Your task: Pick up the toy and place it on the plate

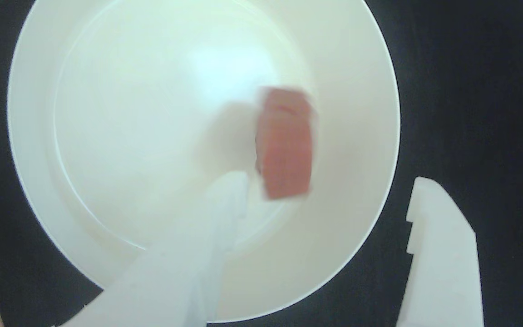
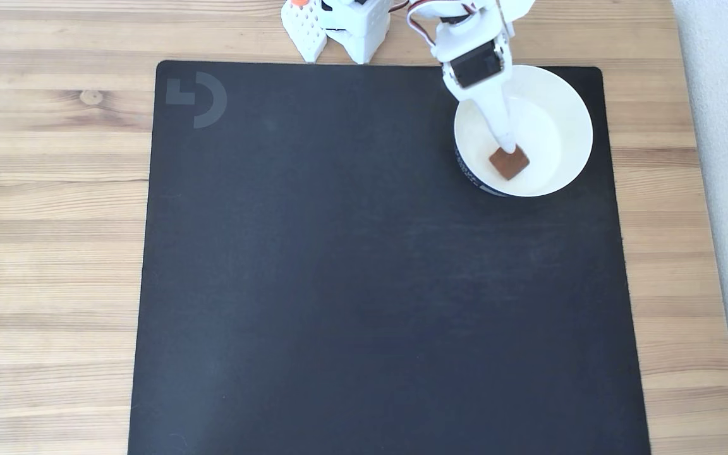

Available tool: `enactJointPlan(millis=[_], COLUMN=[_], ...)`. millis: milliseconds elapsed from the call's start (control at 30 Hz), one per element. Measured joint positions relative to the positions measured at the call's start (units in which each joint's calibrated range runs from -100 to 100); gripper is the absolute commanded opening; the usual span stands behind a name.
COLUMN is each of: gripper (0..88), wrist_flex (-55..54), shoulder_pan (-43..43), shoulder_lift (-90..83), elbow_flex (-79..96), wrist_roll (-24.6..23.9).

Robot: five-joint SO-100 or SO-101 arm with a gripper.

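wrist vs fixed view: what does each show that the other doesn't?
Wrist: both pincer fingers spread wide, one finger out over the mat, and the toy blurred.
Fixed: the wooden table, the mat's logo, the arm's base, the plate's dark outer band.
Both: toy inside the plate, on the black mat.

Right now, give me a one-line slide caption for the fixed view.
White arm's gripper over the plate on a black mat, reddish-brown toy inside the plate at its fingertips.

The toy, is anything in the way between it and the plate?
No. The toy is already over the inside of the plate, with the open pincer around it and nothing visible in between.
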Motion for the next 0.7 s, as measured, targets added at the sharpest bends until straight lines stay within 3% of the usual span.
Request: enactJointPlan(millis=[233, 467, 700], gripper=[24.0, 2.1, 2.3], wrist_flex=[-0.3, -1.0, -1.0], shoulder_pan=[0.3, 6.0, 15.4], shoulder_lift=[0.0, -0.1, -4.8], elbow_flex=[0.0, -5.7, -8.3], wrist_roll=[0.0, 0.0, 0.0])
